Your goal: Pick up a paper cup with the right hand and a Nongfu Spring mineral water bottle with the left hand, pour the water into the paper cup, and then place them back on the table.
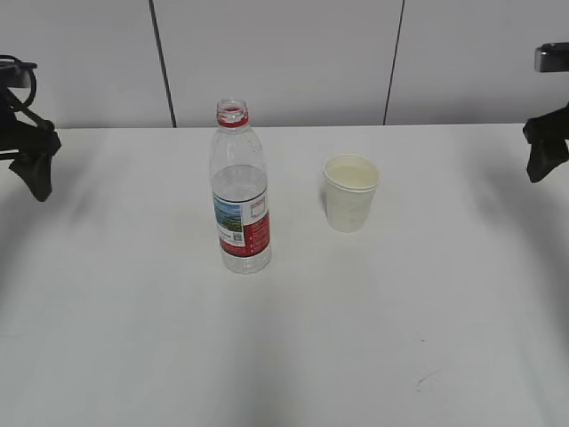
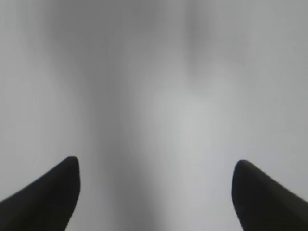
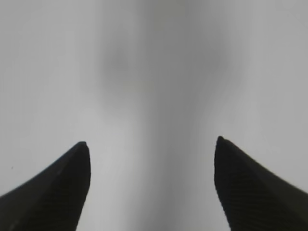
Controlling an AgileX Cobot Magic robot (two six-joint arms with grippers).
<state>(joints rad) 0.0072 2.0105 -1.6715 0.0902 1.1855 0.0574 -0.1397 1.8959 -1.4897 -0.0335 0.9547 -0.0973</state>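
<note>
Fingers point(image 2: 48, 197) point(image 3: 57, 187) of both arms spread wide, empty, over blurred table point(image 2: 159, 96); bottle point(image 1: 240, 200) and cup point(image 1: 349, 194) only in exterior view.

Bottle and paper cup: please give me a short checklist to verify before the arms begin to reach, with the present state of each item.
1. Bottle upright, cap off: ok.
2. Paper cup upright, mouth open, apart from the bottle: ok.
3. Left gripper open, holding nothing: ok.
4. Right gripper open, holding nothing: ok.
5. Nothing on the table between each arm and its object: ok.
6. Cup dry inside: cannot tell.
</note>
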